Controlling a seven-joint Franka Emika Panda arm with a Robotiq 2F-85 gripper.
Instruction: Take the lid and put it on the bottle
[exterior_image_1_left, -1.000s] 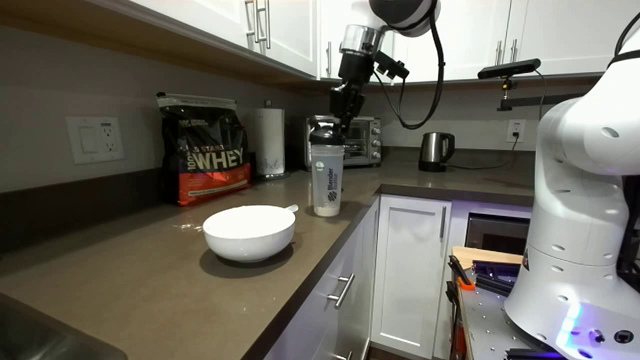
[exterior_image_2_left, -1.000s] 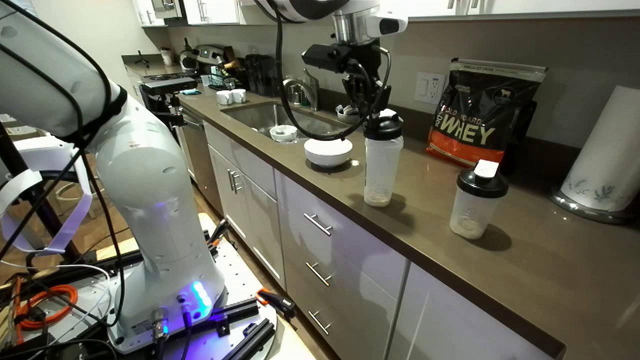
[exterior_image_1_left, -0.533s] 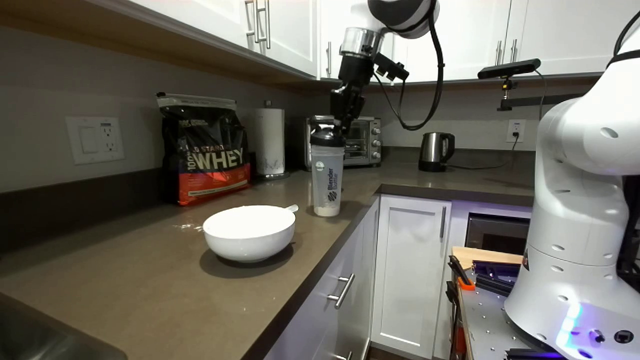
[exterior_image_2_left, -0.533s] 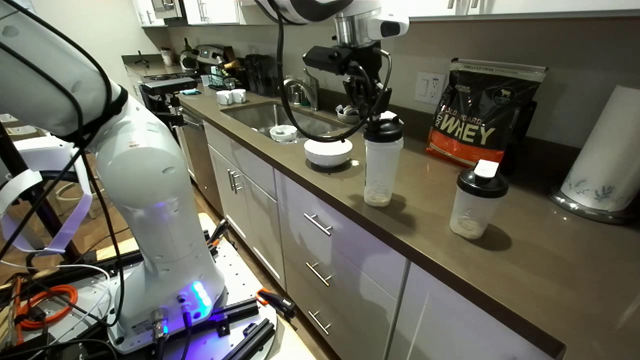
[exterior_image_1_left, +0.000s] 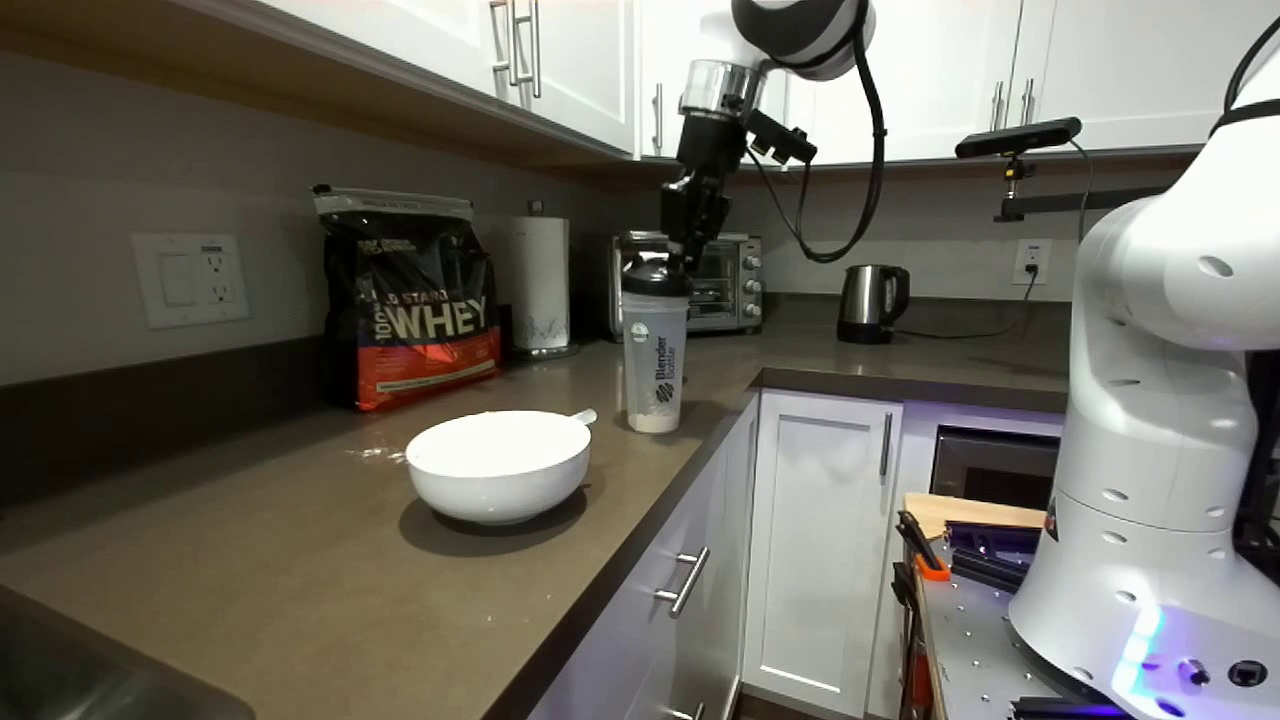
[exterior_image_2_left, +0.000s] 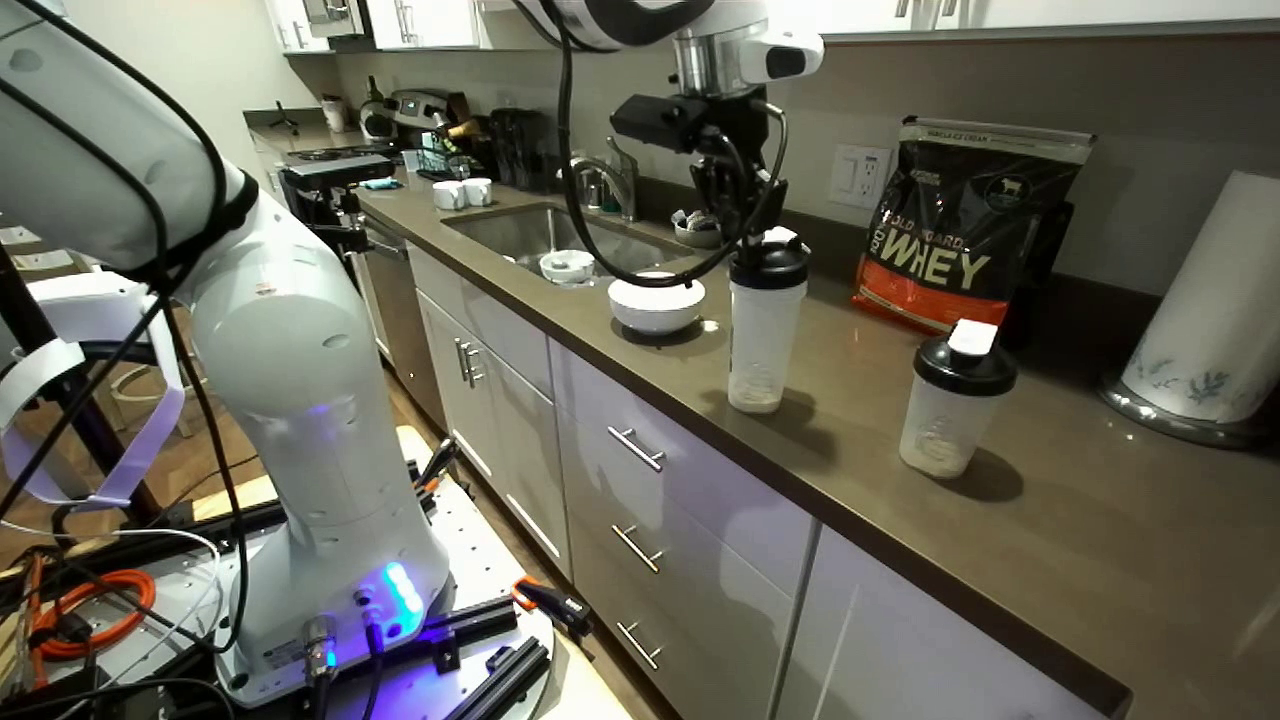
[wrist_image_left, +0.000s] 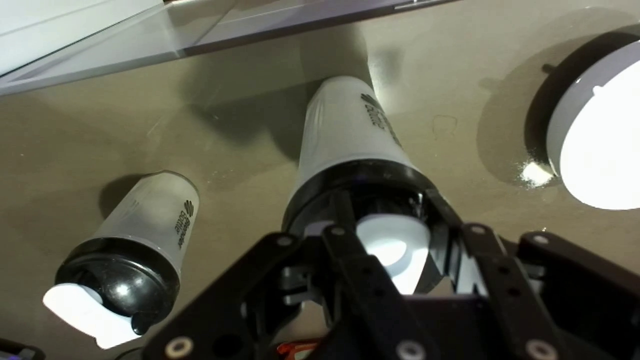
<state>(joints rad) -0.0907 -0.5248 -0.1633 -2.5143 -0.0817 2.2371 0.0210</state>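
The tall translucent bottle (exterior_image_1_left: 652, 360) stands upright on the counter, with dark lettering on its side. Directly on top of its mouth sits the black lid (exterior_image_2_left: 768, 268), seen in both exterior views; whether it is fully seated I cannot tell. My gripper (wrist_image_left: 387, 197) reaches down from above and is shut on the lid's raised top. In the wrist view the fingers (wrist_image_left: 343, 207) stand apart, either side of that top, and the lid's white flip cap (wrist_image_left: 392, 240) shows between them. Below them the wide black rim covers the bottle's opening.
A shorter shaker bottle (exterior_image_2_left: 948, 410) with its own black lid stands nearby on the counter. A white bowl (exterior_image_1_left: 498, 465) is close to the bottle. A whey bag (exterior_image_1_left: 425, 320), paper-towel roll (exterior_image_1_left: 540, 280) and toaster oven (exterior_image_1_left: 722, 285) stand farther back. The counter's front edge runs close by.
My gripper and the lid have come down slightly onto the bottle's top. The bottle has stayed in place, and the grip on the lid is unchanged.
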